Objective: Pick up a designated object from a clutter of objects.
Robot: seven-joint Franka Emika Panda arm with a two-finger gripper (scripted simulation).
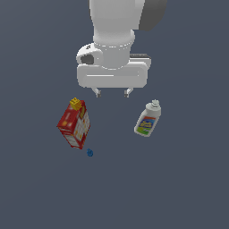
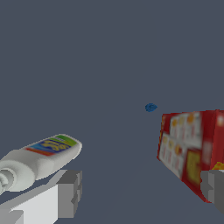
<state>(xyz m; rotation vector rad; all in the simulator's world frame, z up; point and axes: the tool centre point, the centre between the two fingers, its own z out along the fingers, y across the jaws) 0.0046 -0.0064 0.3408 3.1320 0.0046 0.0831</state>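
Yellow block (image 1: 75, 103): sitting on the red carton's (image 1: 74, 124) upper end. Claw (image 1: 112, 93): I am holding it released, empty, above the bench. Step: approach. Next: shifting over the block, descending.

No legible text, brand or number is resolved in either view. Printing on the red carton box (image 1: 74, 124) (image 2: 191, 148) is rendered as blurred white and yellow panels; the white bottle (image 1: 148, 119) (image 2: 37, 159) label is seen only as blue-green-yellow smears.
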